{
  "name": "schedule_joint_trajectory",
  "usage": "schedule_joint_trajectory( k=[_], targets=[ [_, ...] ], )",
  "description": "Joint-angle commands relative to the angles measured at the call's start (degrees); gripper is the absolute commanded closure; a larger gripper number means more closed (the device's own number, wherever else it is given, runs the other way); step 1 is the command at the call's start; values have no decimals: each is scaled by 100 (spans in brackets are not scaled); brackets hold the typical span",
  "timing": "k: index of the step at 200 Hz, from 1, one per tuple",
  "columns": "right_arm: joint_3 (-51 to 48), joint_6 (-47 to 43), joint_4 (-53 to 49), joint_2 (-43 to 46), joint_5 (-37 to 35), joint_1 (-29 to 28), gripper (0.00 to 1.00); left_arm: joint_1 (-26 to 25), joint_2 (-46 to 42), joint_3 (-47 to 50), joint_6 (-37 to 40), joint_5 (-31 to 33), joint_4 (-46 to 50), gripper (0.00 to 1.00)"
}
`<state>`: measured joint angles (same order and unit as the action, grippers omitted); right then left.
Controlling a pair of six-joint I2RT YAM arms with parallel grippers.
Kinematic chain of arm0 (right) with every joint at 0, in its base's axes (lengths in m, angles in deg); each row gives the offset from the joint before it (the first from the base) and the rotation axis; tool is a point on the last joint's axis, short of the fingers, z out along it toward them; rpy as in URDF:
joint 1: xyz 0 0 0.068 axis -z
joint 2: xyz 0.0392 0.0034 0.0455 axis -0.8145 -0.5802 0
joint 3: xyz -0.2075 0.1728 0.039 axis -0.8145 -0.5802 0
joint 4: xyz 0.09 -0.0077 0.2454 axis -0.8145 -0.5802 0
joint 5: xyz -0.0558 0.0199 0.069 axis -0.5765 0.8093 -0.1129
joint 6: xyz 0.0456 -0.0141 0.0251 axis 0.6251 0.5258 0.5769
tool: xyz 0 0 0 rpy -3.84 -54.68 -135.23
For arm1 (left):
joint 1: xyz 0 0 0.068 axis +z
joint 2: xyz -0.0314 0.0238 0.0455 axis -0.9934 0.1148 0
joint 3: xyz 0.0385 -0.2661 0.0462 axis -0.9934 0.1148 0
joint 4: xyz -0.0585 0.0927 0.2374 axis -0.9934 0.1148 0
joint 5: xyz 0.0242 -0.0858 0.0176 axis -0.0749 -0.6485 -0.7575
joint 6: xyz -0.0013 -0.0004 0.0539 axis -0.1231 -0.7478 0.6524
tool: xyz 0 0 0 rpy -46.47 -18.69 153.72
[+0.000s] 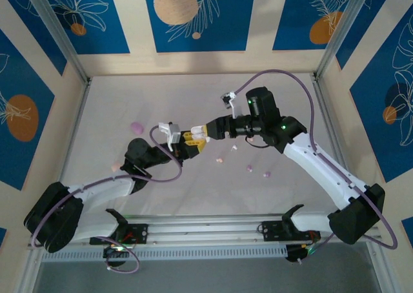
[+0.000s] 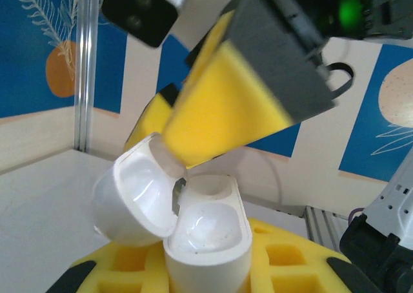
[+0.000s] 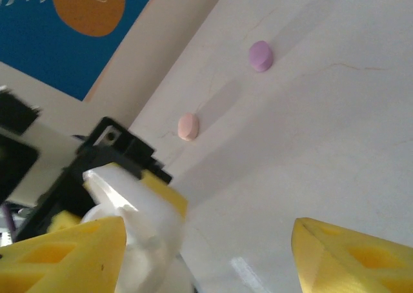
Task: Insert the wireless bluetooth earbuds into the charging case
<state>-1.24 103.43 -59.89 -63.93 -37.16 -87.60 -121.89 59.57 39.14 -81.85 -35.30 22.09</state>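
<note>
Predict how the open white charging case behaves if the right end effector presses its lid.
The lid of the charging case hangs on one hinge, so it would probably swing, not resist. Its surface looks glossy and rounded, so likely slippery. Clamped low in the left end effector, it might pivot under a side push.

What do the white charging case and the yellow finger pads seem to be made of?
The charging case: probably hard glossy plastic; its open lid and hollow show sharp highlights. The yellow finger pads: likely soft matte foam or rubber; flat colour, no shine, moulded square pockets.
</note>
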Motion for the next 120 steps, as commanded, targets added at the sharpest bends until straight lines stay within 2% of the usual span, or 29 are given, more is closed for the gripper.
schedule_joint_trajectory(
  k=[1, 33, 70, 96, 120],
  targets=[
    [205, 51, -120, -91, -115, 28, 30, -81, -162, -29, 190, -196, -240, 91],
    [285, 16, -126, 13, 22, 28, 29, -80, -253, 21, 276, -54, -58, 90],
    [206, 7, 60, 535, 170, 75, 27, -81, -531, 194, 554, 449, 304, 90],
    [58, 113, 16, 953, -347, 344, 27, -81, -840, 285, 806, 664, 716, 90],
    [-209, 455, -411, 984, -900, 1056, 35, -78, -1152, 365, 938, 796, 1047, 90]
  ],
)
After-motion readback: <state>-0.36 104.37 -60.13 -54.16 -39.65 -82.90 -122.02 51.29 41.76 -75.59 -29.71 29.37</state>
